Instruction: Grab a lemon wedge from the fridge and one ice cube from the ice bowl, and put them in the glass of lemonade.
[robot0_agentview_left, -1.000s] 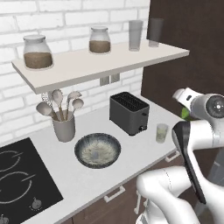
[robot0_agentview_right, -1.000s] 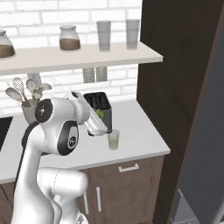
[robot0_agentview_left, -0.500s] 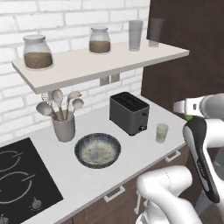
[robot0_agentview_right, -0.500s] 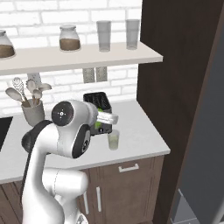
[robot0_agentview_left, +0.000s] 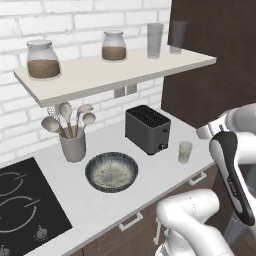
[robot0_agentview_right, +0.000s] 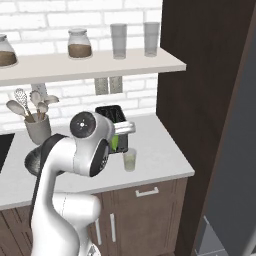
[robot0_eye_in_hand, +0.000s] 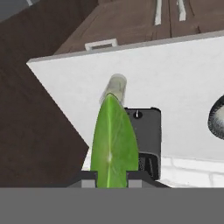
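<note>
My gripper (robot0_eye_in_hand: 111, 180) is shut on the lemon wedge (robot0_eye_in_hand: 113, 142), a bright green wedge standing up between the fingertips. In the right base view the lemon wedge (robot0_agentview_right: 115, 143) and the gripper (robot0_agentview_right: 119, 142) hang over the counter just left of and above the glass of lemonade (robot0_agentview_right: 129, 160). Beyond the wedge's tip in the hand view stands that glass of lemonade (robot0_eye_in_hand: 115, 86). The ice bowl (robot0_agentview_left: 111, 171) sits left of the glass of lemonade (robot0_agentview_left: 185, 151), with a small pale ice cube (robot0_agentview_left: 109, 176) in it. The grey fridge (robot0_agentview_right: 236, 165) stands at the far right.
A black toaster (robot0_agentview_left: 147, 129) stands between bowl and glass, close behind my hand. A grey utensil cup (robot0_agentview_left: 73, 146) is at the back left and a black cooktop (robot0_agentview_left: 22, 200) beside it. A shelf (robot0_agentview_left: 120, 70) with jars and tall glasses hangs overhead. Dark cabinets rise on the right.
The arm's elbow has swung to the right. The hand has stayed near the glass and sunk a little, still holding the wedge.
</note>
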